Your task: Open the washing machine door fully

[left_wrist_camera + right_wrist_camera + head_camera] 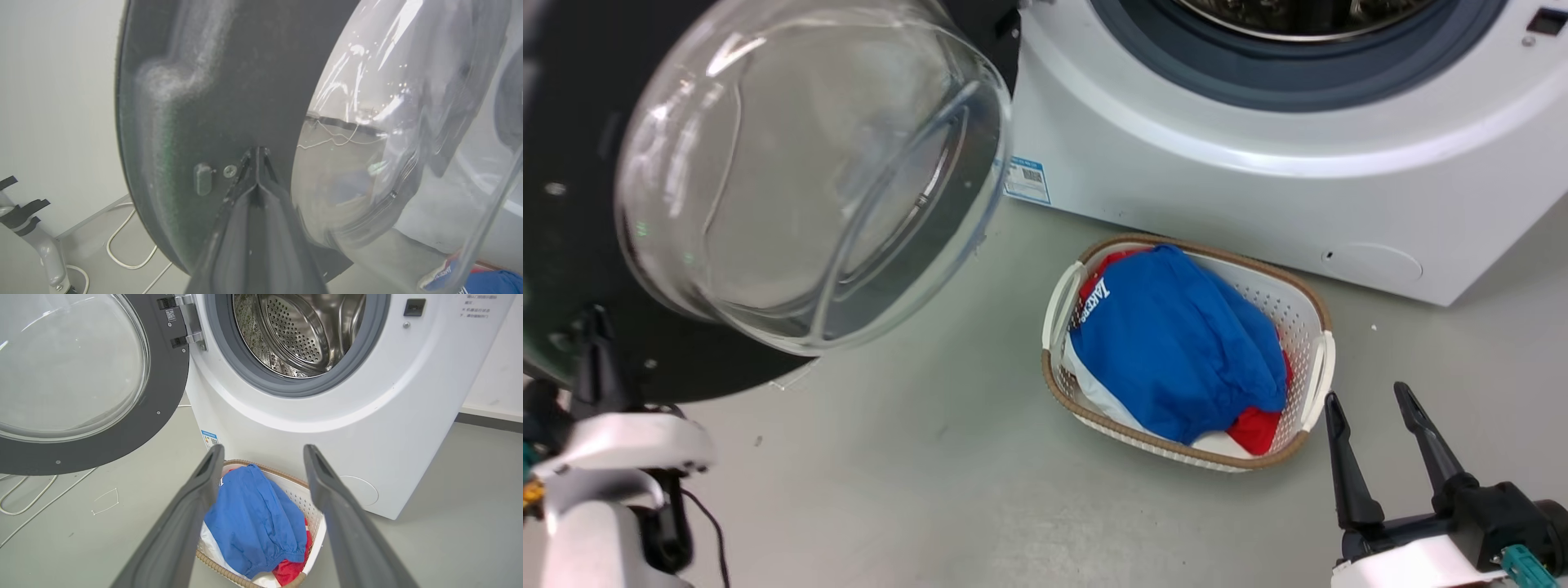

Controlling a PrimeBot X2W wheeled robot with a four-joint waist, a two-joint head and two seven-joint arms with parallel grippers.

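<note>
1. Across the upper left of the head view, the large round glossy black washing machine door (792,180), with its bulging clear glass bowl, stands well away from the white boxy front-loading washing machine (1258,188). Its inner face is turned out to the room.
2. At the top centre of the right wrist view, the perforated steel drum (298,330) and its grey rubber rim are fully uncovered. The metal hinge (190,318) sits at the upper left of the opening.
3. Judged from this, most of the opening is done. A last push to the hinge's stop may be left, but I cannot tell whether that stop is reached.
4. At the bottom centre of the left wrist view, the left gripper (257,155) has its 2 dark fingers pressed together with nothing between them. Their tips touch the door's black inner ring just beside the glass.
5. At the lower right of the head view, the right gripper (1372,400) has its fingers spread wide and empty, well apart from the door.
6. Smooth pale grey floor (890,490) lies under everything. On it, just in front of the machine, sits a white perforated plastic basket with a brown woven rim (1058,302), holding a blue garment (1176,343) over a red garment (1254,429).
7. At the lower left of the left wrist view, white cables (122,253) lie on the floor near the door, in front of a plain white wall (53,102).
</note>
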